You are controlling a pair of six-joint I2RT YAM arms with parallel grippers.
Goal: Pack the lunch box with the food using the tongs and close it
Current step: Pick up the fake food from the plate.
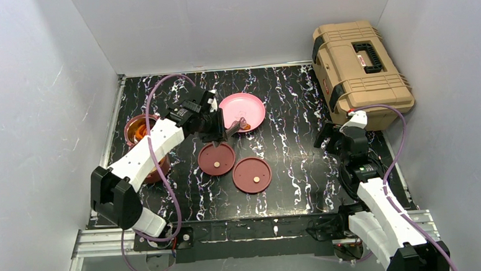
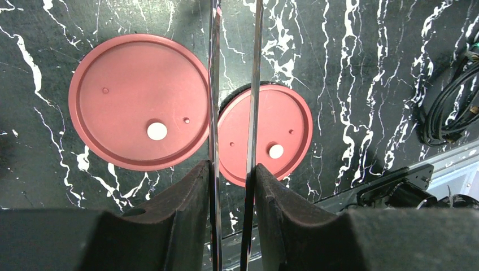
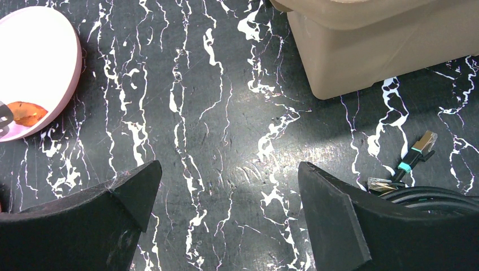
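Observation:
My left gripper [image 1: 219,131] [image 2: 233,169] is shut on the tongs [image 1: 233,129] [image 2: 214,84], squeezing their two thin metal arms close together. The tongs' tips reach onto the pink plate [image 1: 243,107] [image 3: 34,62], right at an orange-red piece of food [image 1: 245,127] [image 3: 25,113]. A maroon lunch box bowl [image 1: 137,130] with orange food in it stands at the far left, partly hidden by the left arm. Two flat maroon lids [image 1: 216,158] [image 1: 252,175] [image 2: 138,101] [image 2: 279,132] lie on the table's middle. My right gripper [image 1: 326,140] [image 3: 229,180] hangs open over bare table.
The large tan toolbox [image 1: 359,70] [image 3: 384,45] stands at the back right, close behind the right gripper. A loose cable with a plug [image 3: 417,152] lies by the right arm's base. White walls enclose the black marbled table [image 1: 289,164].

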